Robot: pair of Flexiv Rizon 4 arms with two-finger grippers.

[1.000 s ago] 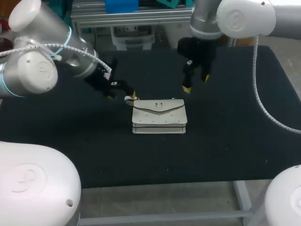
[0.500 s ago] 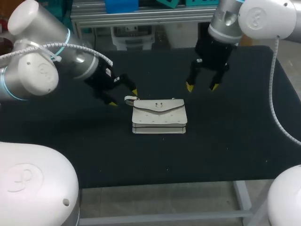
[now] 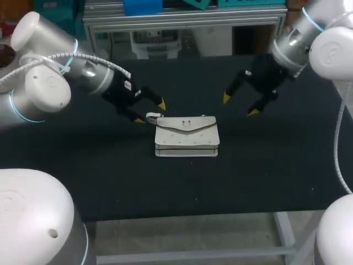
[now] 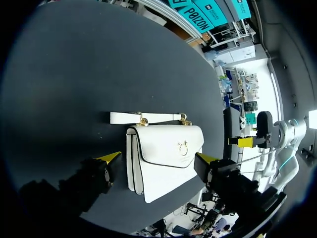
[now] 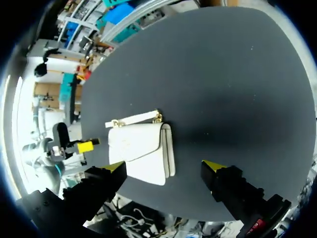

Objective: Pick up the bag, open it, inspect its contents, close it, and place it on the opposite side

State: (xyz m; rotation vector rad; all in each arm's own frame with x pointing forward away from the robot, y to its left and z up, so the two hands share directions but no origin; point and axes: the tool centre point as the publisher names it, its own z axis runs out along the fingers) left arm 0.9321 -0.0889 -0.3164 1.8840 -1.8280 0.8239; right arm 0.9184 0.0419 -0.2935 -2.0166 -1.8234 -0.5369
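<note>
A small white bag [image 3: 187,136] with a gold clasp lies flat and closed on the black table [image 3: 265,165], its white strap at its far edge. My left gripper [image 3: 150,111] stands open just left of the bag's strap end, touching nothing. In the left wrist view the bag [image 4: 163,154] lies ahead of and between the open fingers of the left gripper [image 4: 157,158]. My right gripper [image 3: 239,105] hangs open above the table, right of the bag and behind it. The right wrist view shows the bag [image 5: 141,151] ahead of the open right gripper [image 5: 166,165].
A metal shelf frame [image 3: 182,19] runs along the table's far edge. Dark tabletop surrounds the bag on every side.
My right arm has turned and come down slightly. The left gripper has turned and edged slightly right, toward the strap end. The bag has not moved.
</note>
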